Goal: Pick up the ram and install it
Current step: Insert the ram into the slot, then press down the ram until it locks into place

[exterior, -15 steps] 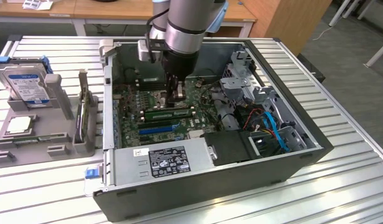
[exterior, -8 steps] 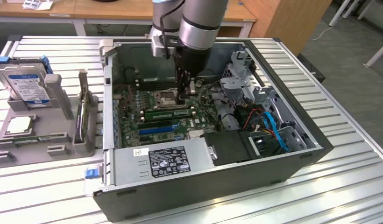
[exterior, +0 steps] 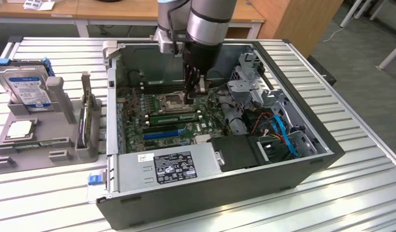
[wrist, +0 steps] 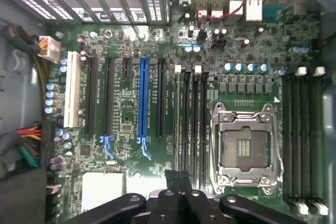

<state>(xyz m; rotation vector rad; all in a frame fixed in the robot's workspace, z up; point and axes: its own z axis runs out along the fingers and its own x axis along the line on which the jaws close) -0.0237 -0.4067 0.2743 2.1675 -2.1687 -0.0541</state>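
Observation:
A long green ram stick (exterior: 175, 117) stands on edge in one of the black slots beside the bare CPU socket (exterior: 172, 101) inside the open PC case. My gripper (exterior: 199, 91) hangs inside the case over the right end of those slots, above the board. In the wrist view its fingers (wrist: 178, 181) are pressed together with nothing between them, over the near end of the black memory slots (wrist: 191, 124), with the socket (wrist: 245, 148) alongside. Seen from above, I cannot tell the stick apart from the slots.
The case walls (exterior: 301, 121) and a drive cage (exterior: 249, 79) hem the arm in. Blue and orange cables (exterior: 285, 137) lie at the exterior view's right. A grey holder (exterior: 30, 130) at the left carries a hard drive (exterior: 27, 87).

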